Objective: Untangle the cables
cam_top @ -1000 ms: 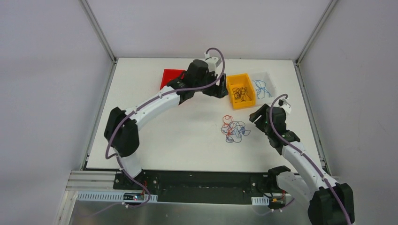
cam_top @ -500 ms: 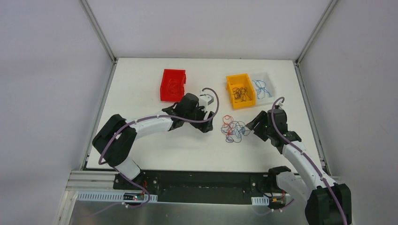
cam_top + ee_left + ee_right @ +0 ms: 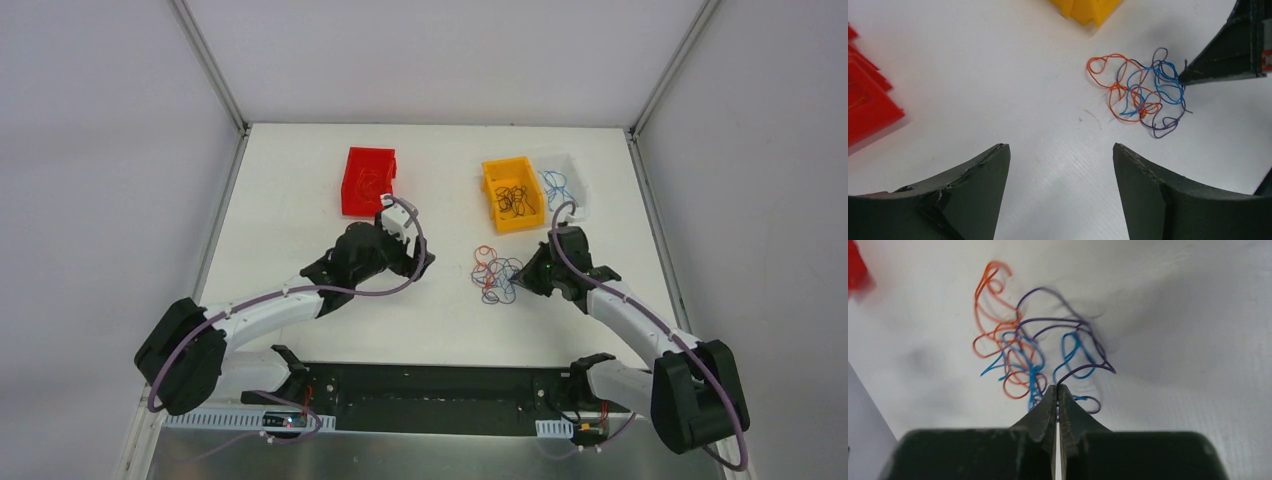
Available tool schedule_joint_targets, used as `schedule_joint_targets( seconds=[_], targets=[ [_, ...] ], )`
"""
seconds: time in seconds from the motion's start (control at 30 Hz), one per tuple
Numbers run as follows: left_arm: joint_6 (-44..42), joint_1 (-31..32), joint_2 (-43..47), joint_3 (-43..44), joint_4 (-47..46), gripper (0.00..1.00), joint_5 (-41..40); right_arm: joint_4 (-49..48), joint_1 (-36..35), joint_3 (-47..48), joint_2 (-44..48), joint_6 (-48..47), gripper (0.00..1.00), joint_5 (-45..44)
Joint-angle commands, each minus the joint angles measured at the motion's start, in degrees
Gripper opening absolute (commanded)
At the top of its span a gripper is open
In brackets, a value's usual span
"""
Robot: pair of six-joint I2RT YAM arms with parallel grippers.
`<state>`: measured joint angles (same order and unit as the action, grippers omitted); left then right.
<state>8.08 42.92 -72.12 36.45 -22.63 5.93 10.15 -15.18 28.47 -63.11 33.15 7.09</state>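
Observation:
The cables lie as a small knot of thin orange, blue and dark purple wires on the white table, right of the middle. My right gripper is at the knot's right edge. In the right wrist view its jaws are pressed together on a dark purple strand of the cables, which arches up out of the tips. My left gripper hovers left of the knot, open, with only bare table between its fingers. In the left wrist view the cables lie ahead to the right, with the right gripper's tip touching them.
A red bin stands behind the left gripper. A yellow bin holding dark wires and a clear bin holding blue wires stand behind the knot. Metal frame rails border the table.
The left arm drew back from the yellow bin and came down left of the knot, still open. The right gripper moved left to the knot and shut on a strand.

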Motion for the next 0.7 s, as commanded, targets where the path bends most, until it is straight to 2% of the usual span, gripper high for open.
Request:
schedule_joint_targets(
  seconds=[0.0,0.2,0.4,0.53,0.67],
  targets=[
    [-1.22,-0.12,7.51,-5.71,-9.95,0.77,-9.92,0.85,-9.29,6.59,-1.28,-3.48,0.0,-3.46],
    [-1.04,-0.19,10.86,-5.3,-7.24,0.78,-9.97,-1.86,-19.65,12.39,-4.0,-3.02,0.0,-2.73],
    [0.61,-0.13,13.34,-5.6,-3.3,0.78,-10.7,0.26,-28.57,23.65,-7.24,-10.31,0.0,1.04],
    [0.79,-0.12,11.64,-6.04,-4.93,0.77,-8.46,-0.73,-30.25,24.37,-3.48,-12.2,0.0,0.53],
    [0.31,-0.12,8.48,-8.19,-8.74,0.77,-6.27,0.43,-30.22,22.61,1.42,-14.49,0.0,-4.02]
  ],
)
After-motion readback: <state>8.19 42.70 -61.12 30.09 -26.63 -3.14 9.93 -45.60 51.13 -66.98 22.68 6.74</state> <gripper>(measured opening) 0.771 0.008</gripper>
